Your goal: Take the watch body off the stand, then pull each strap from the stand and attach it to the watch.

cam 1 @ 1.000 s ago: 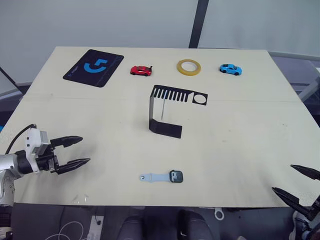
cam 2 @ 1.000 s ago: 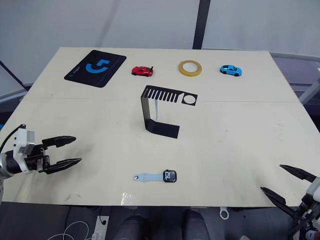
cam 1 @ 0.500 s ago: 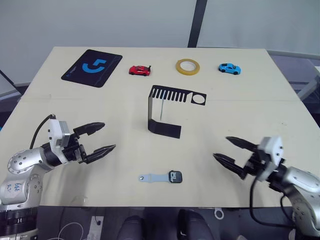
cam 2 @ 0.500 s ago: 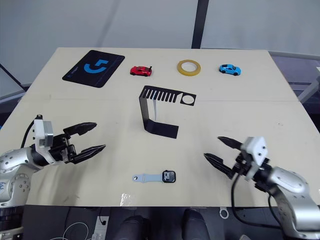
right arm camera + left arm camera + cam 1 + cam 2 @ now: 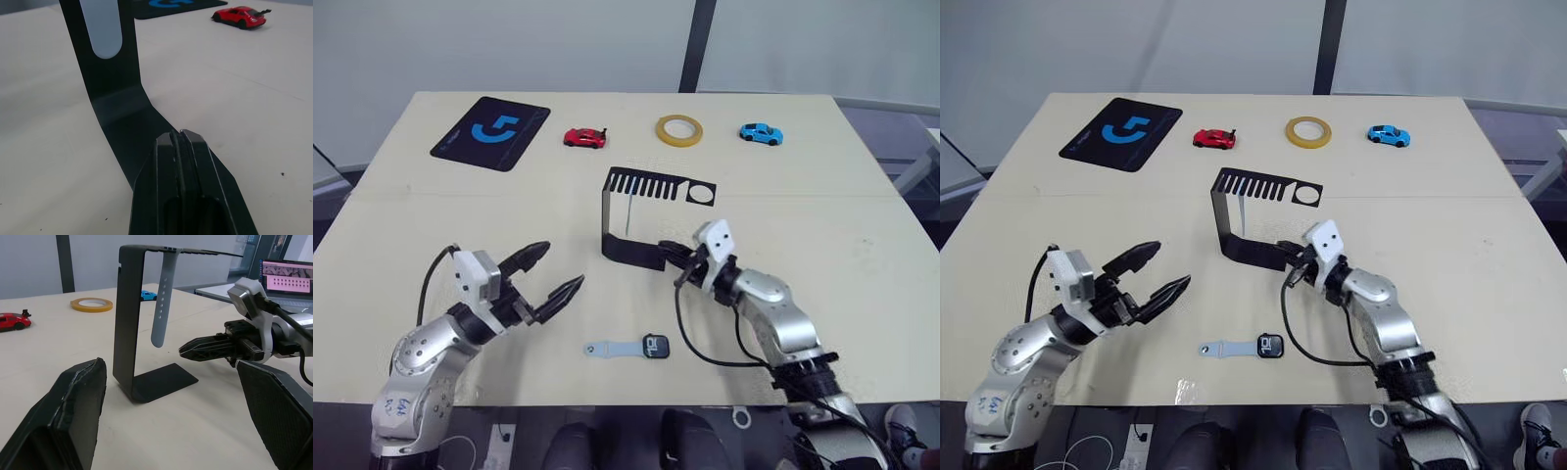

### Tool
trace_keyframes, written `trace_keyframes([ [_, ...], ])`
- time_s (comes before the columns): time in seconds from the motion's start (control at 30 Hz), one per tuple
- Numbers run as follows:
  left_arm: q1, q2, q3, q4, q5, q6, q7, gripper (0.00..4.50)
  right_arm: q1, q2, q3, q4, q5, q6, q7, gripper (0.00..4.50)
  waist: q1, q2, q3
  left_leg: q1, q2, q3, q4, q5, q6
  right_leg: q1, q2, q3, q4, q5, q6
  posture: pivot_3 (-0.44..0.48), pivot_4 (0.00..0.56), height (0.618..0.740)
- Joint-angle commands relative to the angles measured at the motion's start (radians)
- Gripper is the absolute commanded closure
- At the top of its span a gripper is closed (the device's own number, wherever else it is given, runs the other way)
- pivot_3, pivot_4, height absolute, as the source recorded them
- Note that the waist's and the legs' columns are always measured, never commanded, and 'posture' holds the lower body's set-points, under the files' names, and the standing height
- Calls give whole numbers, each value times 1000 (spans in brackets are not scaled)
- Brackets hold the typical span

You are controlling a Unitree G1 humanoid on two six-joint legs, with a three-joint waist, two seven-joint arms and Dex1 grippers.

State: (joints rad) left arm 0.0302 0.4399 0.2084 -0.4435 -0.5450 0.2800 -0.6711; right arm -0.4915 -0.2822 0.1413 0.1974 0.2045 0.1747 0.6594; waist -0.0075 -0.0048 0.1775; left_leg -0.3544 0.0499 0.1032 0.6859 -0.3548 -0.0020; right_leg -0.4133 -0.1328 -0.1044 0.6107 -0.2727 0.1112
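The black stand [image 5: 610,220] rests mid-table, with one pale strap [image 5: 162,306] hanging from its slotted top plate. Near the front edge lies the watch body [image 5: 657,345], flat on the table with the other strap [image 5: 615,348] joined to its left side. My right gripper [image 5: 667,255] is shut on nothing, its tips [image 5: 180,139] at the edge of the stand's flat foot. Left of the stand and just behind the watch, my left gripper [image 5: 562,265] stands wide open and empty, pointing toward the stand.
Along the far edge sit a black mouse pad [image 5: 491,132], a red toy car [image 5: 585,137], a yellow tape roll [image 5: 678,129] and a blue toy car [image 5: 760,133]. A laptop [image 5: 286,276] stands off the table's right side.
Both arms swung in from the table's front corners toward the middle. My right gripper went from open to shut and reached the stand's foot. The left one stayed open.
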Motion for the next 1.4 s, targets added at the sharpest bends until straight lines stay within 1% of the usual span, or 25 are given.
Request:
trace_keyframes([
  [0.03, 7, 1, -8, -28, 14, -38, -2, 0, -28, 13, 5, 41, -14, -26, 16, 4489, 1, 0, 0, 0, 0, 0, 0, 0, 0, 0, 0, 0, 0, 0, 0, 0, 150, 737],
  [0.33, 15, -13, -46, -36, 38, -72, 11, 0, -37, 17, 9, 124, -33, 29, 38, 4489, -8, 0, 0, 0, 0, -1, 0, 0, 0, 0, 0, 0, 0, 0, 0, 0, 150, 737],
  [0.47, 0, -41, -86, -57, 68, -70, 58, 0, -25, 17, 10, 126, -26, 38, 55, 4489, -10, 0, 0, 0, 0, -2, 0, 0, 0, 0, 0, 0, 0, 0, 0, 0, 150, 737],
  [0.57, -27, -81, -136, -67, 117, -88, 104, 0, -19, 15, 13, 120, -26, 45, 64, 4489, -11, 0, 0, 0, 0, -2, 0, 0, 0, 0, -1, 0, 0, 0, 0, 0, 150, 737],
  [0.63, -54, -115, -172, -61, 166, -106, 148, 521, -16, 15, 16, 118, -26, 50, 72, 4500, -12, 0, 0, 0, 0, -2, 0, 0, 0, 0, 0, 0, 0, 0, 0, 0, 150, 737],
  [0.67, -69, -135, -192, -55, 179, -109, 166, 672, -16, 14, 19, 117, -26, 54, 76, 4500, -13, 0, 0, 0, 0, -2, 0, 0, 0, 0, 0, 0, 0, 0, 0, 0, 150, 737],
  [0.7, -87, -150, -211, -46, 213, -111, 195, 1203, -17, 14, 21, 117, -27, 57, 80, 4500, -14, 0, 0, 0, 0, -2, 0, 0, 0, 0, -1, 0, 0, 0, 0, 0, 150, 737],
  [0.8, -142, -192, -261, -11, 284, -111, 253, 1203, -20, 15, 25, 118, -29, 67, 86, 4500, -16, 0, 0, 0, 0, -2, 0, 0, 0, 1, -1, -1, 0, 0, 0, 0, 150, 737],
  [0.97, -223, -276, -305, 68, 395, -55, 403, 1203, -26, 18, 27, 122, -33, 80, 95, 4500, -18, 0, -1, 1, 0, -2, 0, 0, 0, 1, 0, -1, 0, 0, 0, 0, 150, 737],
  [1.1, -257, -317, -341, 104, 425, -40, 433, 1203, -32, 19, 32, 126, -37, 85, 102, 4500, -18, 0, -1, 1, 0, -2, 0, 0, 0, 2, 0, -1, -1, 0, 0, 0, 150, 737],
  [1.4, -300, -361, -372, 166, 471, -62, 462, 1203, -29, 29, 39, 119, -45, 92, 100, 4500, -18, 0, -1, 1, 1, -2, 0, 0, 0, 1, 0, -1, -1, 0, 0, 0, 150, 737],
])
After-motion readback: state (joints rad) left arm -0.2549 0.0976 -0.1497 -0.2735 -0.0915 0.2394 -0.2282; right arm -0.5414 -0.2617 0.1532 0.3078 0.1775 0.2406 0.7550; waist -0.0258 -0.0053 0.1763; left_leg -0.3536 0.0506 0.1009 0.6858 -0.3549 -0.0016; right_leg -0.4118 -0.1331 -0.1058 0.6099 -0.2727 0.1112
